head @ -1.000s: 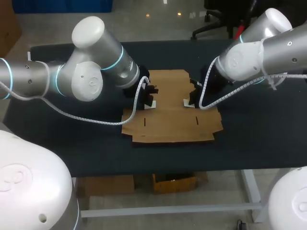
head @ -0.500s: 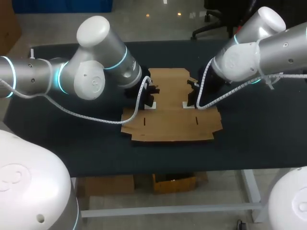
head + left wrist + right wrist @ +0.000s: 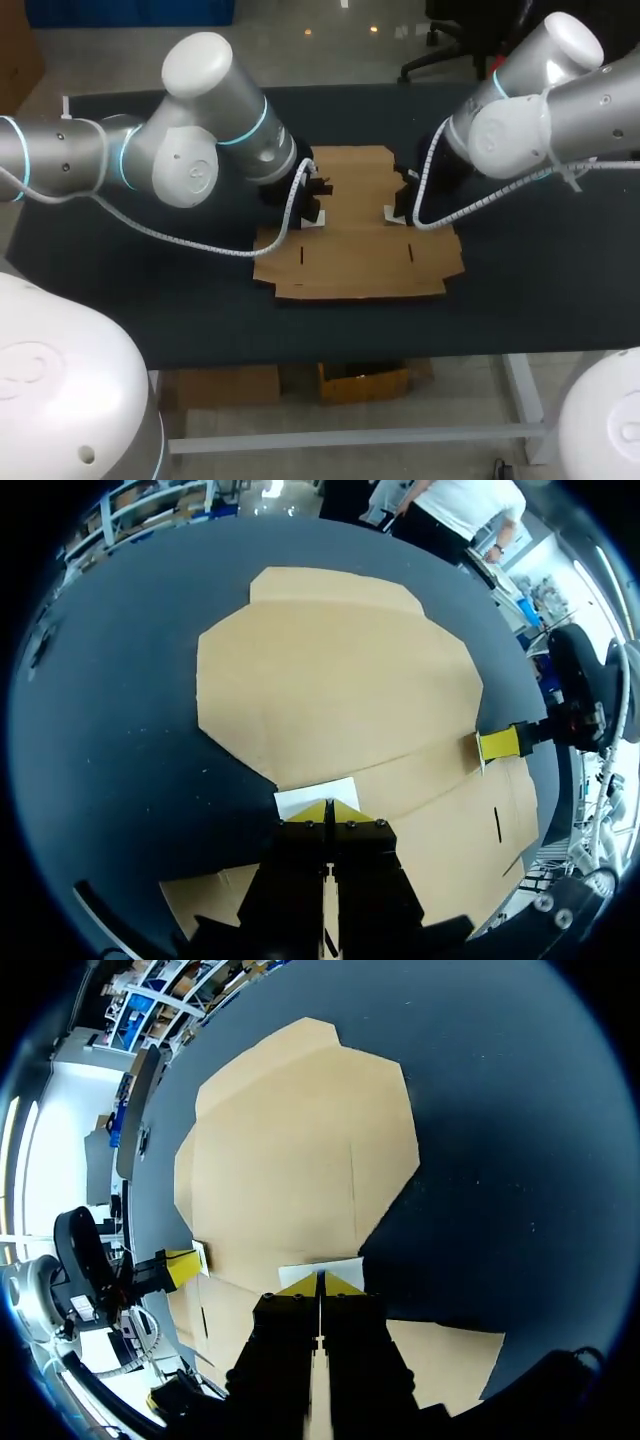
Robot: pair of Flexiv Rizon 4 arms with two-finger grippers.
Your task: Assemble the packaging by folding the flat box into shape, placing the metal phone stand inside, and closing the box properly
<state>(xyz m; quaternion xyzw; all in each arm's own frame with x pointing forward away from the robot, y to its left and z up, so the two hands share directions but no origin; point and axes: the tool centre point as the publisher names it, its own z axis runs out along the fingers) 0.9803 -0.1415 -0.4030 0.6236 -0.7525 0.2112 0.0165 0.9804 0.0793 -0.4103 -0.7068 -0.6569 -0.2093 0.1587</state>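
Mostly flat brown cardboard box blank at the middle of the dark table, not yet folded into shape. At its left side notch, the left gripper, yellow tips pressed together with nothing visible between them, just behind a small white patch at the card's edge. Mirrored at the right notch by the right gripper, tips likewise closed, behind a matching white patch. Contact between tips and card: not discernible. No metal phone stand in any view.

Likely step in hand: raising the side panels. For a clean fold, keep both sets of tips low beside the scored lines, press inward together and evenly to prevent skidding or twisting, and bend along the creases rather than across a panel.

Bare tabletop on every side of the blank, widest to left and right, narrower toward the near and far edges. Arms well apart, blank between them.
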